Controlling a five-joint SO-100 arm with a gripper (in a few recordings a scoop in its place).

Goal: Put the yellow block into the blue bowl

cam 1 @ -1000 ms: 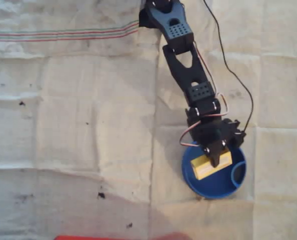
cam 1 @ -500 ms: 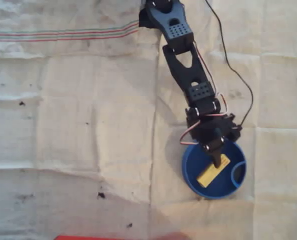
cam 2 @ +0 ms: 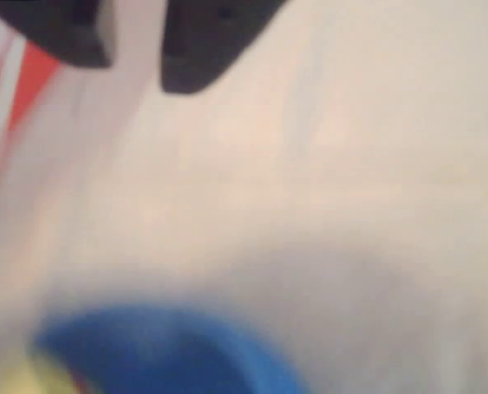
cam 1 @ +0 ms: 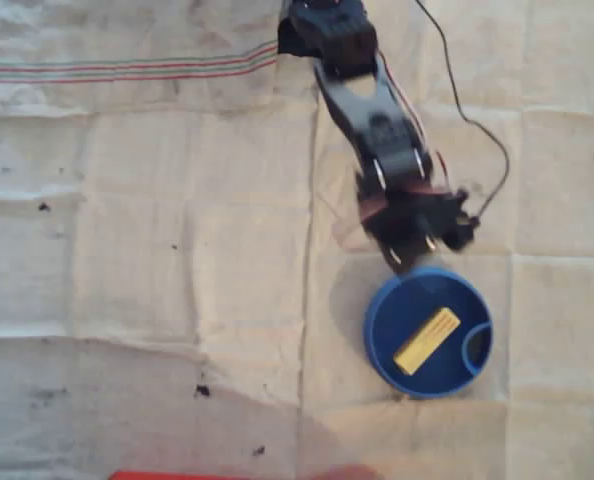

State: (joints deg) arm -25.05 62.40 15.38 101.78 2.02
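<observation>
Yellow block (cam 1: 427, 340), one, inside one blue bowl (cam 1: 382, 320).

The bowl (cam 1: 429, 331) is lying open from above, holding the block (cam 1: 427, 340). The gripper (cam 1: 417, 250) is hanging just off its upper rim.

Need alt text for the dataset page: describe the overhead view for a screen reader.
A small flat yellow block lies diagonally inside a round blue plastic bowl on a creased off-white cloth. The black robot arm reaches down from the top edge, its gripper just above the bowl's rim, holding nothing.
</observation>
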